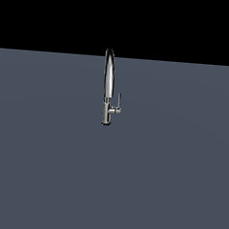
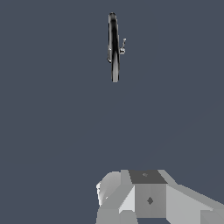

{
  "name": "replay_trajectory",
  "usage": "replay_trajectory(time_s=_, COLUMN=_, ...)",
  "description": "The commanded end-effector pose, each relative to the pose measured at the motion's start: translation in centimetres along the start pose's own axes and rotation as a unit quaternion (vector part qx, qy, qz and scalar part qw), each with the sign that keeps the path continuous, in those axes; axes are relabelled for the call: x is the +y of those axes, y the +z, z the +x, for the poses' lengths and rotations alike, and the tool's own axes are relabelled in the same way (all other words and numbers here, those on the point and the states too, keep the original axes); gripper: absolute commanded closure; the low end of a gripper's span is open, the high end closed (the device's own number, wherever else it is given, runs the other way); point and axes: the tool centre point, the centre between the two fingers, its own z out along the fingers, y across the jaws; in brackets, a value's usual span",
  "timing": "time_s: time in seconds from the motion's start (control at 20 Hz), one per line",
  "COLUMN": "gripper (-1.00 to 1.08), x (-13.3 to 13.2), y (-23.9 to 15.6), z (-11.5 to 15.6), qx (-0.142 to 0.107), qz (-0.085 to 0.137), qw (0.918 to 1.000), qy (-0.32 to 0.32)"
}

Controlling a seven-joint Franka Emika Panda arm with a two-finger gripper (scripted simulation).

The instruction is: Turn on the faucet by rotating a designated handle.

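1. Our gripper (image 2: 131,205) shows only in the wrist view, as a grey blocky body at the frame's edge; the fingertips are out of view, so we cannot tell whether it is spread or pressed together. It holds nothing that we can see.
2. Between the gripper and the faucet (image 1: 108,86) lies a wide stretch of bare grey surface (image 1: 44,169); the two are well apart, so we judge the approach has hardly begun.
3. The faucet stands upright on the surface, its tall arched spout running vertically, long axis straight up.
4. The handle (image 1: 119,101) is a thin rod rising from a short stub on the body, on the exterior view's right of the spout. It points upward, parallel to the spout and just beside it.
5. We judge the handle stiff, polished and likely slippery. We would take hold near the rod's free tip for leverage, keeping clear of the spout.
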Motion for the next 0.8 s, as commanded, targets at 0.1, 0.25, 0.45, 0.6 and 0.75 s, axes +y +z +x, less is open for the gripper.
replay_trajectory(time_s=0.1, gripper=1.08, x=0.0, y=0.0, z=0.1, qx=-0.001, qz=0.001, qw=1.0, qy=0.001)
replay_trajectory(time_s=0.25, gripper=1.08, x=0.0, y=0.1, z=0.4, qx=-0.004, qz=0.003, qw=1.0, qy=0.004)
replay_trajectory(time_s=0.45, gripper=1.08, x=-0.1, y=0.2, z=1.2, qx=-0.012, qz=0.011, qw=0.9998, qy=0.012)
replay_trajectory(time_s=0.6, gripper=1.08, x=-0.2, y=0.4, z=2.1, qx=-0.022, qz=0.019, qw=0.9993, qy=0.021)
replay_trajectory(time_s=0.75, gripper=1.08, x=-0.3, y=0.6, z=3.2, qx=-0.035, qz=0.03, qw=0.9984, qy=0.033)
